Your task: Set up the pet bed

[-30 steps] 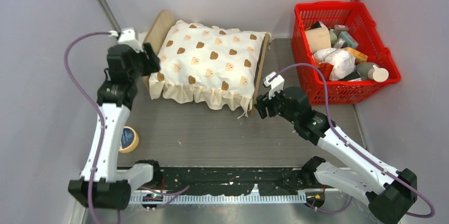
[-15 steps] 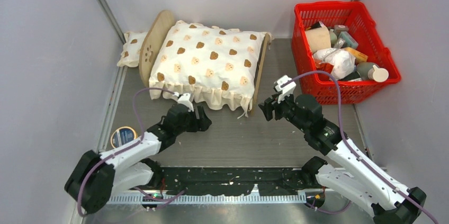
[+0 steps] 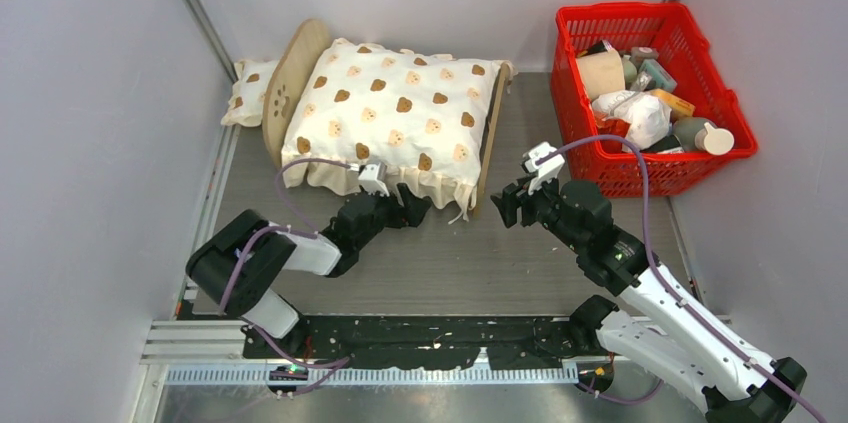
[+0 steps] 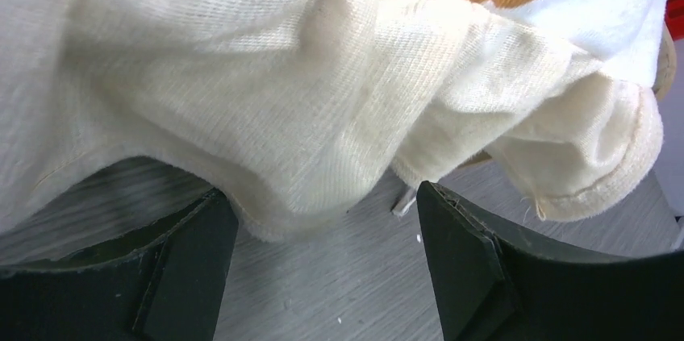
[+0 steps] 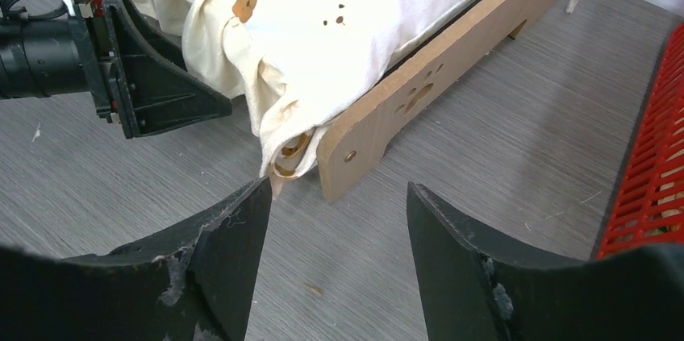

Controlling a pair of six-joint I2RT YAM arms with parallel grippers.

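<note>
Small pillow (image 3: 247, 91): lies off the bed at the far left, on the outer side of the headboard.
Pet bed (image 3: 283, 93): at the back of the table, long axis running left to right, headboard left, footboard (image 5: 435, 87) right.
Cushion (image 3: 400, 108): covers the frame, with its ruffle hanging over the near long side.
Left gripper (image 3: 418, 210): fingers spread, nothing held, at the near side towards the foot end; the ruffle hem sits just ahead, between the fingers.
Right gripper (image 3: 503, 205): jaws apart and empty, just beside the footboard's near corner, which lies ahead and slightly left of it.
Nearer arm: likely the right for the frame, the left for the ruffle.
Red basket (image 3: 650, 93): far right, full of odds and ends.
</note>
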